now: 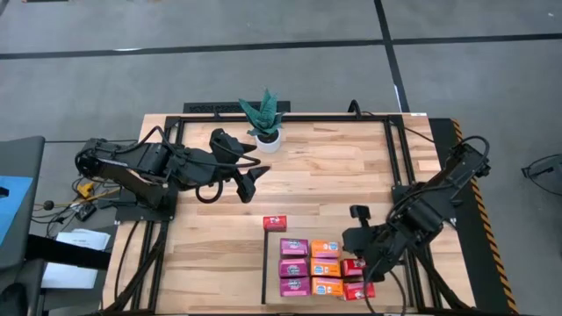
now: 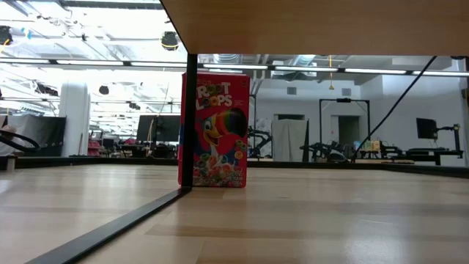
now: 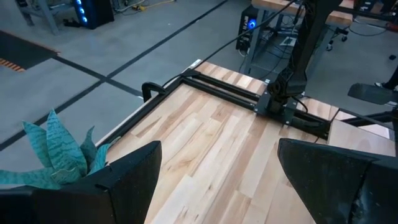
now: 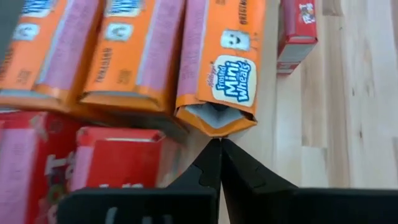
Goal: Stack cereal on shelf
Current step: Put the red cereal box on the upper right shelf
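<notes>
Small cereal boxes lie in rows on the shelf point(image 1: 386, 219), a wood panel edged by a black strip at the near right: three magenta point(image 1: 294, 267), three orange point(image 1: 326, 268) and two red point(image 1: 355, 277). Another red box point(image 2: 214, 128) stands upright on its short end at the shelf's far left corner. My right gripper point(image 4: 220, 149) is shut and slants down over the red boxes. Its tips are at the right end of the farthest orange box point(image 4: 221, 56). My left gripper point(image 1: 248, 175) hangs open above the table near the plant, with nothing between its fingers. My right gripper's shut fingertips point(image 4: 211, 163) stand right at the end flap point(image 4: 214, 121) of the farthest orange box, coming slanting down from the table's right. Whether they touch the flap I cannot tell. The box lies flat on the shelf.
A potted green plant point(image 1: 263, 118) stands at the table's far middle. A black frame point(image 1: 391, 149) runs along the far and right sides. Bare wood stretches between the plant and the boxes point(image 1: 307, 184).
</notes>
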Robot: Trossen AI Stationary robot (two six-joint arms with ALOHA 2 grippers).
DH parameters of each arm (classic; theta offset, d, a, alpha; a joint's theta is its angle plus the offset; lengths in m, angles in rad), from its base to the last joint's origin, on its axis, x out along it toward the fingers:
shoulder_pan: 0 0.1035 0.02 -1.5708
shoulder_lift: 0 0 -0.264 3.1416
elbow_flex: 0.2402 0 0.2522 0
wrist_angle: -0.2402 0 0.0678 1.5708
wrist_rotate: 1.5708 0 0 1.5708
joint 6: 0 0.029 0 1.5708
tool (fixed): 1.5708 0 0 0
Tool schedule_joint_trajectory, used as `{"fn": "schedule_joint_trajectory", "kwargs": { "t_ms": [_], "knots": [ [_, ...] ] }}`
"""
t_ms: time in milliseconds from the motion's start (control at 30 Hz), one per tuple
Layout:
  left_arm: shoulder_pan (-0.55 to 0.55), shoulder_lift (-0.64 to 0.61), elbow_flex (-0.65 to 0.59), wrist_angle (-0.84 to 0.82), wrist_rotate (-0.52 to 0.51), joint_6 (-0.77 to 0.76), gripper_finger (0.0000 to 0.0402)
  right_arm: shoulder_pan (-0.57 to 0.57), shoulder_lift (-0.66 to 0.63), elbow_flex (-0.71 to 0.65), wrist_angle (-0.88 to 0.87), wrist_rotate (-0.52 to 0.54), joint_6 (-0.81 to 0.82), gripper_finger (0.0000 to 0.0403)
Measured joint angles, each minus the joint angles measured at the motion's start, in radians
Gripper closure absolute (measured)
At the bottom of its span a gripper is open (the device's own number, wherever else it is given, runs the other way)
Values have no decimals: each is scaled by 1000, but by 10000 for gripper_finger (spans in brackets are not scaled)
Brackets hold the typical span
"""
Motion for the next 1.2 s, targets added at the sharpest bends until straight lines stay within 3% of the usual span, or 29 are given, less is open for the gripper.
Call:
{"fn": "schedule_joint_trajectory", "kwargs": {
  "t_ms": [333, 500, 767, 1000, 1200],
  "knots": [
    [0, 0, 0, 0, 0, 1, 89, 1, -20, 9, -22, -27, 25, 382],
    [0, 0, 0, 0, 0, 1, 89, 32, -56, 48, -115, -51, 138, 382],
    [0, 0, 0, 0, 3, 1, 89, 196, -99, 50, -220, -58, 408, 374],
    [0, 0, 0, 0, 2, 0, 89, 367, -81, 50, -38, -105, 553, 388],
    [0, 0, 0, -1, 13, -12, 89, 430, -65, 50, -75, -15, 686, 384]
  ]
}}
